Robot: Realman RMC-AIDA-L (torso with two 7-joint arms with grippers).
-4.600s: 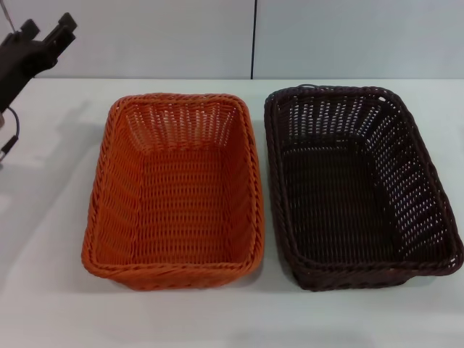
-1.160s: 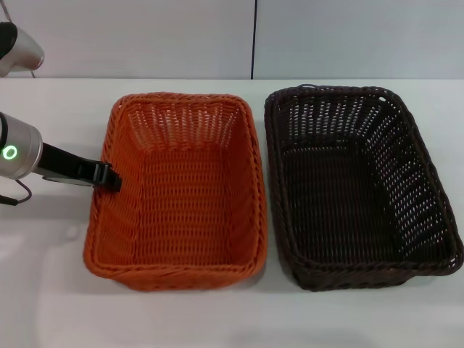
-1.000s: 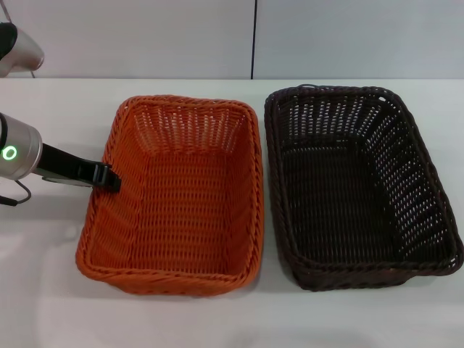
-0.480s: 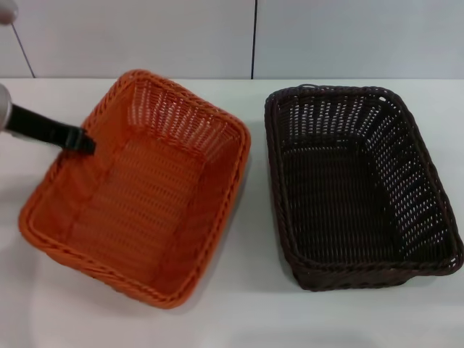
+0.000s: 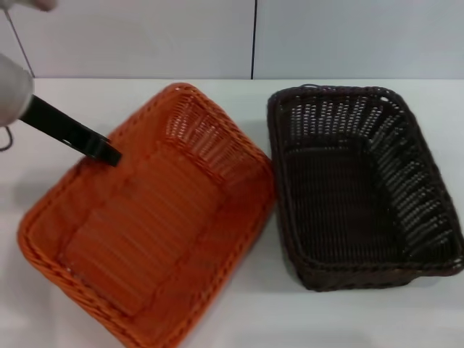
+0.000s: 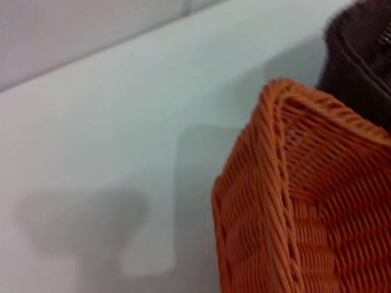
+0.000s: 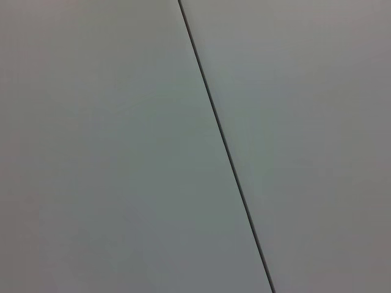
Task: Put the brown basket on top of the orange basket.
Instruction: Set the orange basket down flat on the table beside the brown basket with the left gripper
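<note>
The orange basket (image 5: pixel 145 225) is on the left, turned askew, with its right corner close against the brown basket's left rim. My left gripper (image 5: pixel 109 154) is shut on the orange basket's left rim, its black fingers reaching in from the upper left. The brown basket (image 5: pixel 348 196) stands flat on the white table (image 5: pixel 406 319) at the right. The left wrist view shows a corner of the orange basket (image 6: pixel 317 201) on the table, with the brown basket (image 6: pixel 360 55) behind it. My right gripper is out of view.
A grey wall with a vertical dark seam (image 5: pixel 254 40) rises behind the table's far edge. The right wrist view shows only that wall and its seam (image 7: pixel 226 146). Bare table (image 6: pixel 122 122) lies to the left of the orange basket.
My left gripper took hold of the orange basket's left rim and has swung it nearer and to the right. The brown basket has barely moved.
</note>
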